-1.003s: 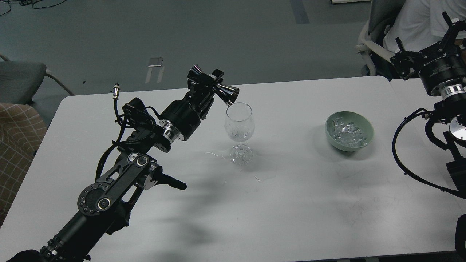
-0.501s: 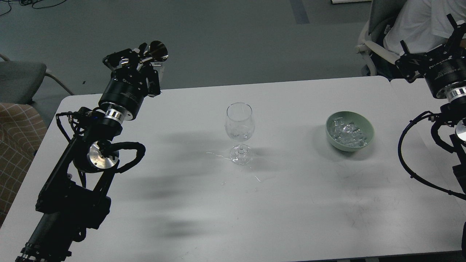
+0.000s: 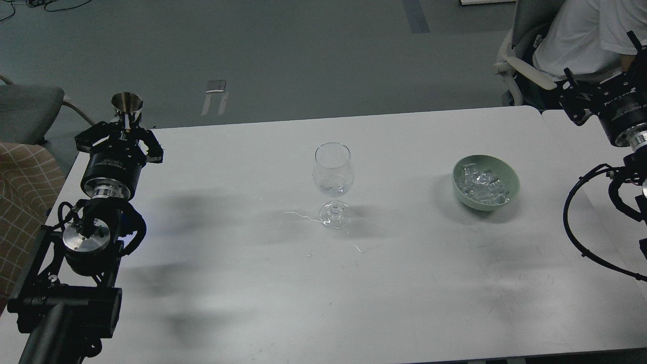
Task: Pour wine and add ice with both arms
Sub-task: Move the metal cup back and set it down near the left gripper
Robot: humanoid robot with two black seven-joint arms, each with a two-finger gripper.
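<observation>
Tabletop (image 3: 354, 303): our widest surface; its near edge is cut off by the frame, and a broad bare stretch lies between our two hands.
Right arm: partly out of frame at the right edge.
Left hand (image 3: 125, 132): fingers clamped on the jigger (image 3: 127, 103), held upright over the tabletop's far left corner.
Right hand (image 3: 601, 93): end-on and dark; its fingers are apart.
Bowl (image 3: 485, 182): green, filled with ice (image 3: 482, 183), near our right hand, toward the middle.
Wine glass (image 3: 332, 184): upright, well to the right of our left hand; contents hard to make out.
Spill marks (image 3: 303, 216): thin wet streaks beside the glass foot.
</observation>
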